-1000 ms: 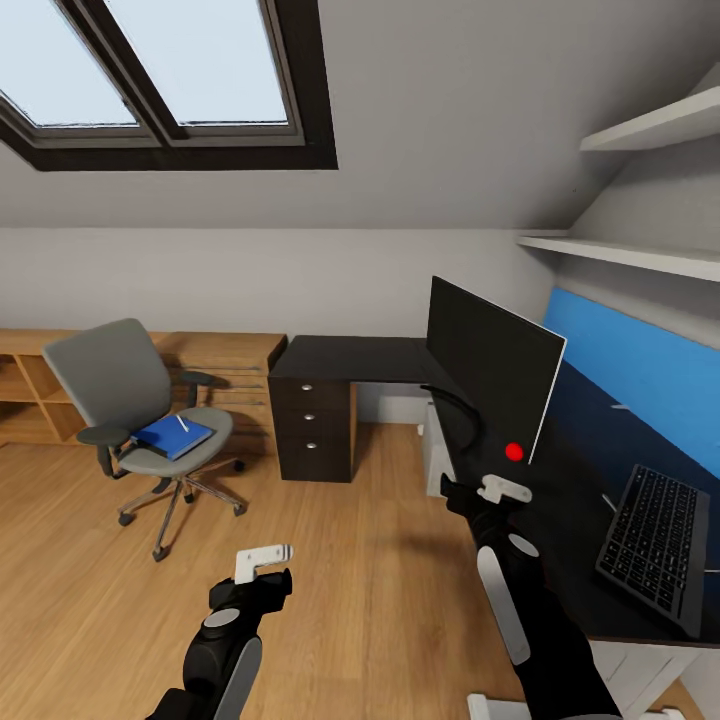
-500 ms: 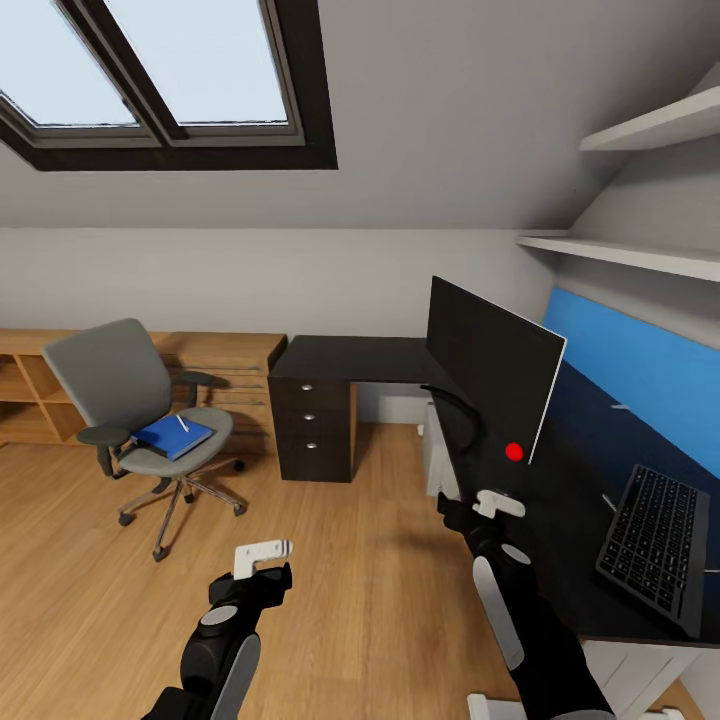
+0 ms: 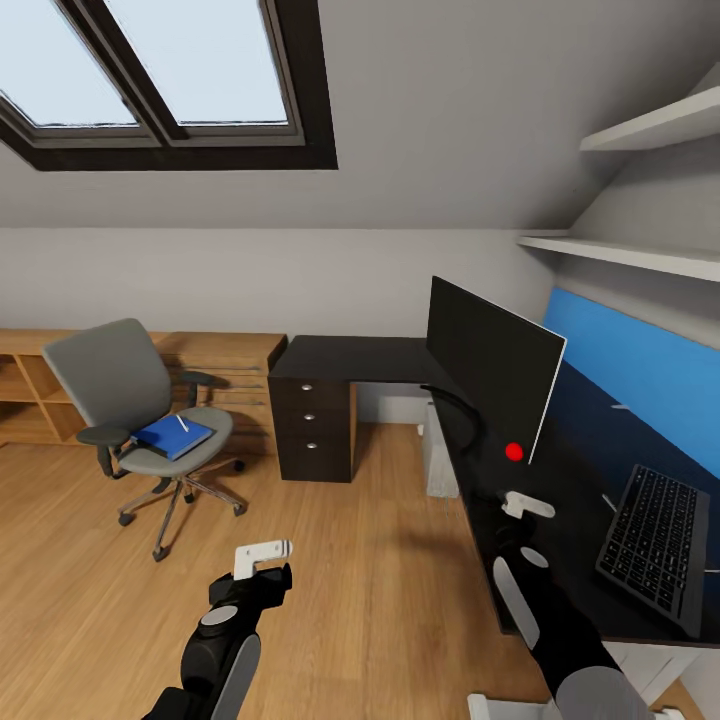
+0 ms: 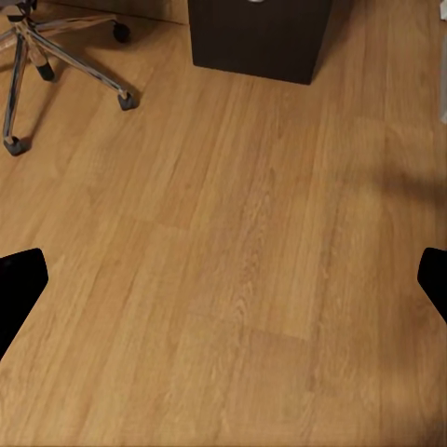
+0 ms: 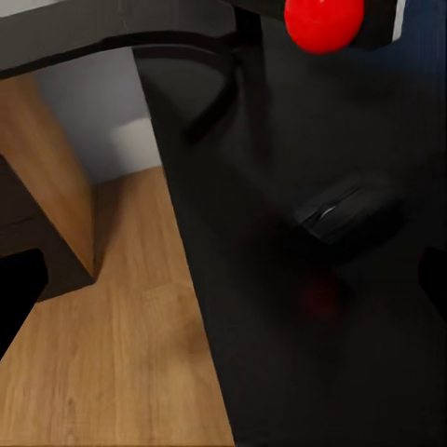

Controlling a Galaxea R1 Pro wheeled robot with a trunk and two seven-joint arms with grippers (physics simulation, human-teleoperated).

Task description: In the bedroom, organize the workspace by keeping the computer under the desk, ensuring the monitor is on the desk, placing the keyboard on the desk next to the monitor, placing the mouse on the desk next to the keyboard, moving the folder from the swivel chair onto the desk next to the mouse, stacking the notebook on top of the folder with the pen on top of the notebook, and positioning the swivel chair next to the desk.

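Reaching for the mouse (image 5: 340,212) | we judge our right claw (image 3: 524,505) nearer, jaws spread and empty, over the bench (image 3: 345,357) edge | mouse lies just ahead under the monitor (image 3: 490,365) | left claw (image 3: 262,556) open above floor (image 4: 242,242)

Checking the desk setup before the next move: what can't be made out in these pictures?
- Computer: head view, mostly hidden behind the desk edge.
- Mouse: right wrist view, dark on dark, outline blurred.
- Notebook: head view, not distinguishable on the folder.
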